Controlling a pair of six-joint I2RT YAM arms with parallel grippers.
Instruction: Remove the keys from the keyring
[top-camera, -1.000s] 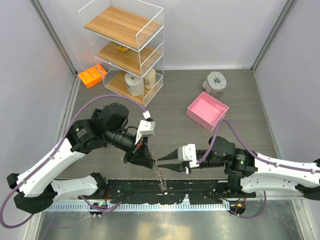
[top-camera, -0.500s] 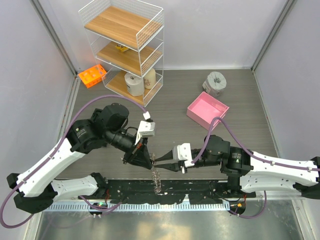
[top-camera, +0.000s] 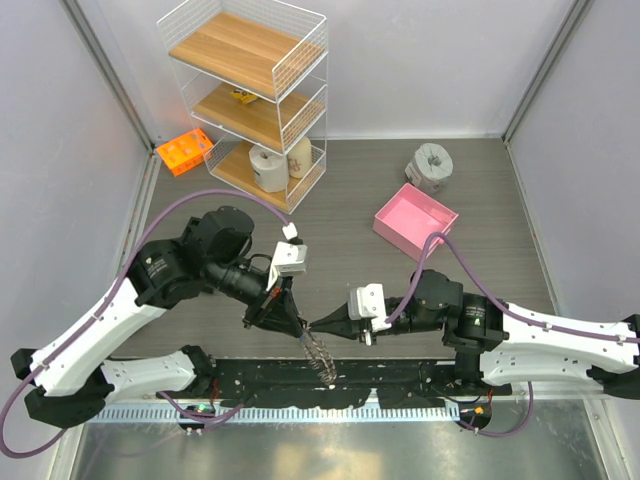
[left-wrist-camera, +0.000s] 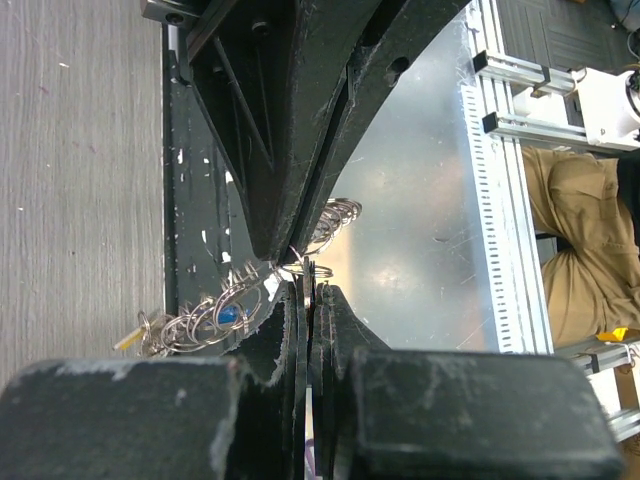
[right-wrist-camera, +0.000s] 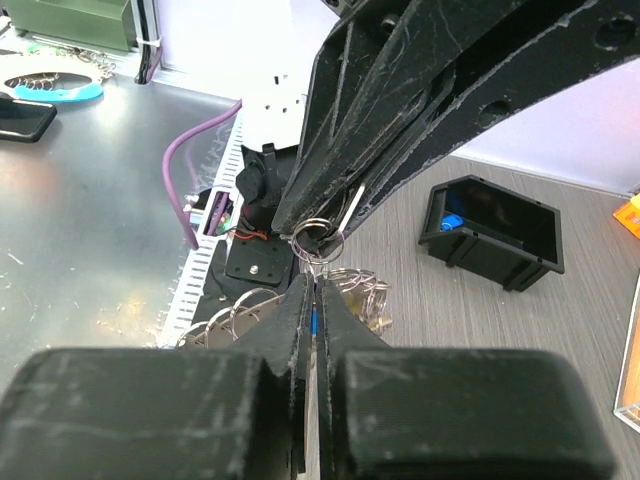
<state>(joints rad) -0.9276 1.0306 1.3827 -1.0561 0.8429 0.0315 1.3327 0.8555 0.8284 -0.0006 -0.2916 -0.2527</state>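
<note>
Grey wood-grain surface (top-camera: 360, 190) in a white-walled cell. Far left: three-tier wire shelf (top-camera: 250, 95) with wooden boards, and an orange rack (top-camera: 185, 152) just beside it. Far right: pink box (top-camera: 415, 220), with a grey tape roll (top-camera: 432, 165) near its back corner, not touching.

Both arms meet low and centre, over the black base plate (top-camera: 400, 385) at the near edge. Left hand (top-camera: 298, 327) points down and to the right. Right hand (top-camera: 318, 326) points left. Their tips are almost touching.

Left hand: fingers together, clamped on a loop of the keyring (top-camera: 318, 352). The right wrist view shows a small wire loop pinched at its tips (a thin silvery strip also shows between the fingers; cannot say what it is).

Right hand: fingers together, tip pressed in among the loops just beside the left hand's tip. Cannot tell whether it actually pinches a loop.

Keyring: off the surface, hanging from the left hand's tips as a bunched string of silvery wire loops above the base plate. In the left wrist view the loops trail away to either side of the tips.

Keys (left-wrist-camera: 215, 318): bunched within the loops, on the ring. One blue head shows clearly, with a yellow piece at the outer end of the bunch. The others are too tangled to separate.
</note>
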